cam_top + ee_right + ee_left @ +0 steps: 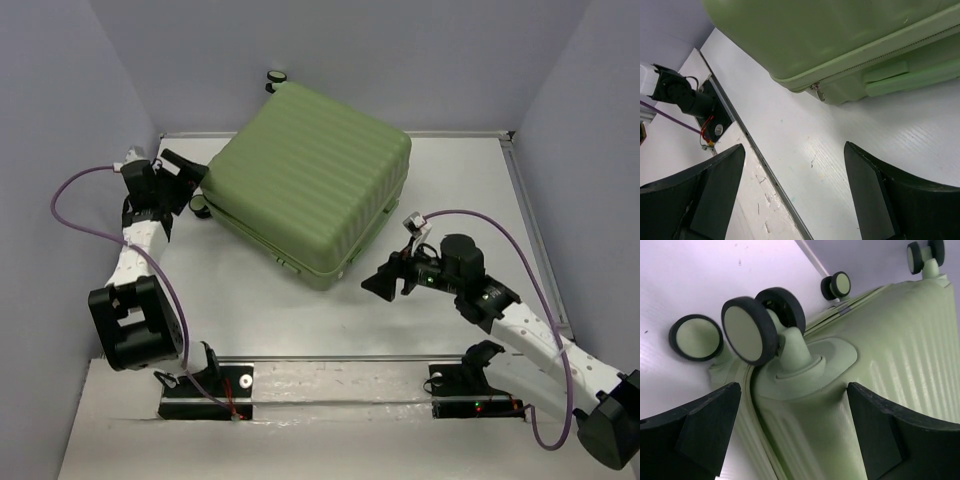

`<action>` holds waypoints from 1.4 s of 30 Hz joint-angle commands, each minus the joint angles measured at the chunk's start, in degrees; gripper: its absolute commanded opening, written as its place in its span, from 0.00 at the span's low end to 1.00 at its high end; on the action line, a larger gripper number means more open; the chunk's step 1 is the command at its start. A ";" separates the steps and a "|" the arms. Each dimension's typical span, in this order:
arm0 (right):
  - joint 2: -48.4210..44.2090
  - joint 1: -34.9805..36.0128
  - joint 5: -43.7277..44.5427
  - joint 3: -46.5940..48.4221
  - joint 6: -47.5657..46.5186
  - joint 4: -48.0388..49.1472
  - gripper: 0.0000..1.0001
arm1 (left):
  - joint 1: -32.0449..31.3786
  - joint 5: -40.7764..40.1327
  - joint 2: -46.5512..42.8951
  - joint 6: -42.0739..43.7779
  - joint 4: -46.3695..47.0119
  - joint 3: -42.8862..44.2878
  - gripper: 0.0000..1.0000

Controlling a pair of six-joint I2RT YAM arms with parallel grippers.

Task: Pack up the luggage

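As it lies flat (closed), the luggage [310,180] points wheels [198,206] far-left.

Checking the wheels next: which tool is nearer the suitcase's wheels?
Left. The left tool is right beside the wheels; the right tool is apart, off the near corner of the suitcase.
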 commanded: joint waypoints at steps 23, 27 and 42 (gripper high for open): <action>-3.87 2.12 0.06 -1.06 -0.53 -0.77 0.88 | -0.79 5.56 15.10 -20.31 39.90 4.15 0.30; -3.87 2.12 1.11 -1.67 -0.44 -0.59 0.93 | -1.23 5.30 8.60 -18.56 35.52 7.66 0.11; 6.76 3.18 4.98 -5.19 1.67 12.06 0.91 | -2.99 4.77 2.79 -8.54 2.20 30.45 0.06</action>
